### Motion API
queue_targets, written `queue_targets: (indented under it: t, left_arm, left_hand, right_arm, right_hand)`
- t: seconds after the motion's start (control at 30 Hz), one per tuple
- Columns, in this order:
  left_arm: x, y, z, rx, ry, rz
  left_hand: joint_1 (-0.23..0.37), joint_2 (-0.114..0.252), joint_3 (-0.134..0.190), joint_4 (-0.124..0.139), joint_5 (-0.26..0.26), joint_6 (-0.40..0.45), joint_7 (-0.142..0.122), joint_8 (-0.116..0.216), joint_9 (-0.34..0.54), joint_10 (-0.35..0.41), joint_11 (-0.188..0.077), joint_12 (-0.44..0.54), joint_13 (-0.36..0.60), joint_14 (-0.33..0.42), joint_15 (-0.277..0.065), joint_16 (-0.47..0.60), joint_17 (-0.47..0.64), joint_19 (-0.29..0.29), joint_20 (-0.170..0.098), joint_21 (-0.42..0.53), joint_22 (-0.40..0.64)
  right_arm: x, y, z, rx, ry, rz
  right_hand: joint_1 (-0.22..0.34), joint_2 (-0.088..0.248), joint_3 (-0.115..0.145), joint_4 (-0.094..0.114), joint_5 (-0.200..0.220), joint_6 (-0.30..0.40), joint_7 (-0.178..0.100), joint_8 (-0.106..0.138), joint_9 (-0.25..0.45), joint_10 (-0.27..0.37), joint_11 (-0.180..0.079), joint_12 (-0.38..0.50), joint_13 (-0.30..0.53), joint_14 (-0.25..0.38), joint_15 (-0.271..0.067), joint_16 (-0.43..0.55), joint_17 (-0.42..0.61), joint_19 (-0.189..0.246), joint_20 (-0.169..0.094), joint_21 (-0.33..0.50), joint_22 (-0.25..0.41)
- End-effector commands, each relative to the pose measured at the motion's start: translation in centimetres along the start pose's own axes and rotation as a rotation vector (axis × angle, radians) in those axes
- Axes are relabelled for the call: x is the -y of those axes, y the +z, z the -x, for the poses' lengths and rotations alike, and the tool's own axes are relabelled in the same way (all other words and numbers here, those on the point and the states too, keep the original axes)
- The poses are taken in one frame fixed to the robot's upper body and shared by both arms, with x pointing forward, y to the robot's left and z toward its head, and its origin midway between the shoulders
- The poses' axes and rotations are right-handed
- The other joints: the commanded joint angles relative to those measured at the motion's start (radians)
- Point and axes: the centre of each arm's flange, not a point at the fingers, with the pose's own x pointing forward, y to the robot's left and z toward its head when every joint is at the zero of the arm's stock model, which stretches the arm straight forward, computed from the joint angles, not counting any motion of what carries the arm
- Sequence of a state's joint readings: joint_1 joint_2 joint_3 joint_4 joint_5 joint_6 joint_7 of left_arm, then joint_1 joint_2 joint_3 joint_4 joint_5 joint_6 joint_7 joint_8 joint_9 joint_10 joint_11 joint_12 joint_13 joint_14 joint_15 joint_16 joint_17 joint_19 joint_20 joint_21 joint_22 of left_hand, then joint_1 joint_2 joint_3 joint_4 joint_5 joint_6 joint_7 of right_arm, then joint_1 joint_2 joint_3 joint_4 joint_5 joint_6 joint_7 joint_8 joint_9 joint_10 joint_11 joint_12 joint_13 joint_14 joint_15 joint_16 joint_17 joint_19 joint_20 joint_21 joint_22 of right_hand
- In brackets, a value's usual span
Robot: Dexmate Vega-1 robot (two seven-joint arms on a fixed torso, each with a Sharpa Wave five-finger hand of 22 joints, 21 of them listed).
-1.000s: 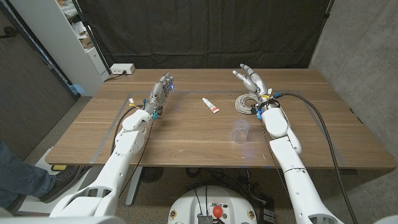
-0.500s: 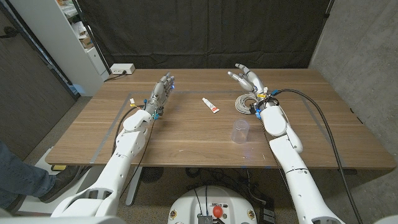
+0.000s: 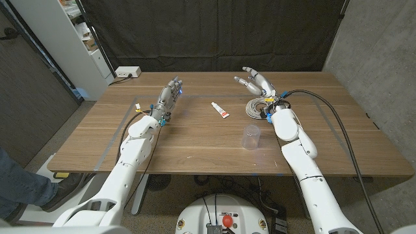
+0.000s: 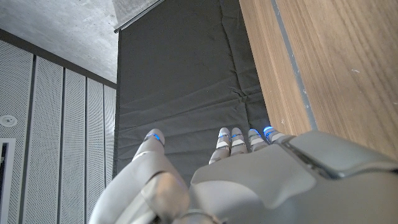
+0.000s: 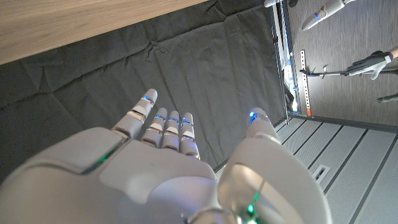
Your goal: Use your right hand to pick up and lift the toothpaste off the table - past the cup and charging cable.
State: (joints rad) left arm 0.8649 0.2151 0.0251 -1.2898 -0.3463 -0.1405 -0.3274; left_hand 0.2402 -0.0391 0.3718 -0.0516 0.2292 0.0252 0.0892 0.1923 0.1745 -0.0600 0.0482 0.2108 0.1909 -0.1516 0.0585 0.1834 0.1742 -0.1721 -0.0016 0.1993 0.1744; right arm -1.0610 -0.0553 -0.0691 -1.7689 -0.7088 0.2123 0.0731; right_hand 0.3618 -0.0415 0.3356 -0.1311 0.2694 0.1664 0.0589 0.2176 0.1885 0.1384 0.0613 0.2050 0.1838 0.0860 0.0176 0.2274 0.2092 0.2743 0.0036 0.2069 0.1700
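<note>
The toothpaste point(image 3: 220, 110), a small white tube with a red band at its flat end, lies on the wooden table point(image 3: 195, 140) near the middle. A clear plastic cup point(image 3: 251, 136) stands nearer the front edge, and a coiled white charging cable point(image 3: 258, 107) lies to the right of the tube. My right hand point(image 3: 257, 81) hovers open above the far side of the cable, fingers spread and holding nothing; its palm point(image 5: 168, 168) shows in the right wrist view. My left hand point(image 3: 168, 96) stands open on the left, holding nothing, with its palm point(image 4: 249, 180) in the left wrist view.
A white power strip point(image 3: 128, 72) sits at the table's far left corner. A black curtain point(image 3: 214, 32) hangs behind the table, and a white shelf unit point(image 3: 71, 39) stands at the left. A black cable point(image 3: 341, 140) trails along my right arm.
My right hand has moved left and a little farther out, from over the cable's right side toward the toothpaste. The left hand has not moved.
</note>
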Motion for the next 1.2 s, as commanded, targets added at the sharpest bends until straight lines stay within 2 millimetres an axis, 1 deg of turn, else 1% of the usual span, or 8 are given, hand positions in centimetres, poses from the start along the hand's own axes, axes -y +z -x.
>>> queue_targets:
  t: [0.03, 0.17, 0.2, 0.6, 0.9, 0.97, 1.03, 1.2]
  left_arm:
    - [0.0, 0.0, 0.1, -0.004, -0.01, -0.011]
    - [0.1, 0.1, 0.0, 0.004, -0.008, -0.006]
    - [0.1, 0.2, 0.0, 0.002, -0.009, -0.011]
    - [0.3, 0.2, -0.1, 0.01, -0.01, -0.001]
    - [0.4, 0.2, 0.0, 0.016, -0.007, 0.001]
    - [0.5, 0.2, -0.1, 0.016, -0.012, 0.001]
    - [0.7, 0.1, 0.0, 0.017, -0.011, 0.004]
    - [0.9, 0.1, 0.1, 0.015, -0.009, 0.002]
  left_hand:
    - [0.0, 0.011, 0.002, -0.004, -0.002, 0.001, 0.004, -0.004, 0.003, -0.005, 0.0, -0.003, 0.001, -0.009, -0.002, 0.001, 0.005, -0.021, 0.005, -0.002, 0.006]
    - [0.0, 0.012, 0.001, -0.004, -0.003, -0.002, 0.004, -0.005, 0.003, -0.009, 0.0, -0.005, 0.0, -0.012, -0.002, 0.0, 0.005, -0.025, 0.006, -0.004, 0.006]
    - [0.0, 0.012, 0.001, -0.004, -0.003, -0.002, 0.004, -0.005, 0.003, -0.009, 0.001, -0.005, 0.0, -0.012, -0.002, 0.0, 0.005, -0.025, 0.007, -0.004, 0.006]
    - [0.001, 0.013, 0.001, -0.006, -0.005, -0.004, 0.002, -0.006, 0.003, -0.011, 0.0, -0.005, 0.0, -0.015, -0.002, 0.0, 0.005, -0.027, 0.009, -0.004, 0.006]
    - [0.001, 0.015, 0.001, -0.007, -0.007, -0.004, 0.003, -0.006, 0.003, -0.01, 0.0, -0.005, 0.0, -0.015, -0.002, 0.0, 0.005, -0.028, 0.01, -0.004, 0.006]
    - [0.001, 0.015, 0.001, -0.008, -0.007, -0.003, 0.002, -0.005, 0.003, -0.01, 0.0, -0.005, 0.0, -0.015, -0.002, 0.0, 0.005, -0.028, 0.01, -0.003, 0.006]
    - [0.001, 0.015, 0.0, -0.008, -0.007, -0.003, 0.003, -0.005, 0.003, -0.01, 0.0, -0.004, 0.0, -0.014, -0.001, 0.001, 0.005, -0.028, 0.01, -0.004, 0.006]
    - [0.001, 0.016, 0.0, -0.009, -0.008, -0.002, 0.003, -0.005, 0.003, -0.009, 0.004, -0.004, 0.0, -0.014, 0.0, 0.001, 0.005, -0.027, 0.006, -0.003, 0.006]
  right_arm:
    - [-0.2, 1.1, 0.0, -0.013, 0.003, 0.08]
    - [-0.3, 1.5, 0.0, -0.032, -0.008, 0.113]
    - [-0.3, 1.6, 0.0, -0.034, -0.011, 0.118]
    - [-0.8, 2.3, -0.2, -0.05, 0.014, 0.153]
    - [-1.6, 3.3, -0.5, -0.053, 0.022, 0.251]
    - [-1.8, 3.6, -0.5, -0.048, 0.016, 0.281]
    - [-2.0, 3.7, -0.5, -0.045, 0.014, 0.293]
    - [-2.5, 3.6, -0.7, -0.047, 0.029, 0.303]
  right_hand:
    - [0.016, -0.001, 0.002, -0.007, -0.002, 0.004, 0.005, 0.0, 0.003, 0.001, 0.003, -0.003, 0.005, 0.011, 0.005, 0.004, 0.004, 0.008, 0.006, -0.002, 0.003]
    - [0.02, 0.002, 0.001, -0.008, -0.004, 0.01, 0.008, 0.001, 0.003, 0.014, 0.01, 0.001, 0.005, 0.025, 0.006, 0.01, 0.005, 0.013, 0.006, -0.001, 0.003]
    - [0.021, 0.003, 0.001, -0.008, -0.004, 0.011, 0.01, 0.001, 0.003, 0.015, 0.004, 0.001, 0.005, 0.03, 0.006, 0.012, 0.006, 0.015, 0.006, -0.001, 0.003]
    - [0.039, 0.014, 0.004, -0.012, -0.01, 0.043, 0.018, 0.008, 0.003, 0.05, 0.015, 0.01, 0.006, 0.051, 0.009, 0.021, 0.011, 0.036, 0.01, 0.003, 0.003]
    - [0.051, 0.016, 0.005, -0.016, -0.013, 0.055, 0.02, 0.01, 0.003, 0.061, 0.015, 0.012, 0.006, 0.06, 0.009, 0.024, 0.012, 0.044, 0.013, 0.003, 0.003]
    - [0.055, 0.015, 0.004, -0.017, -0.015, 0.063, 0.019, 0.011, 0.003, 0.077, 0.017, 0.016, 0.007, 0.063, 0.011, 0.025, 0.013, 0.045, 0.014, 0.002, 0.003]
    - [0.059, 0.016, 0.003, -0.017, -0.017, 0.077, 0.025, 0.015, 0.003, 0.086, 0.022, 0.018, 0.007, 0.069, 0.011, 0.027, 0.014, 0.048, 0.015, 0.002, 0.003]
    - [0.064, 0.016, 0.003, -0.018, -0.02, 0.08, 0.024, 0.013, 0.003, 0.105, 0.017, 0.023, 0.008, 0.075, 0.012, 0.029, 0.015, 0.054, 0.017, 0.003, 0.003]
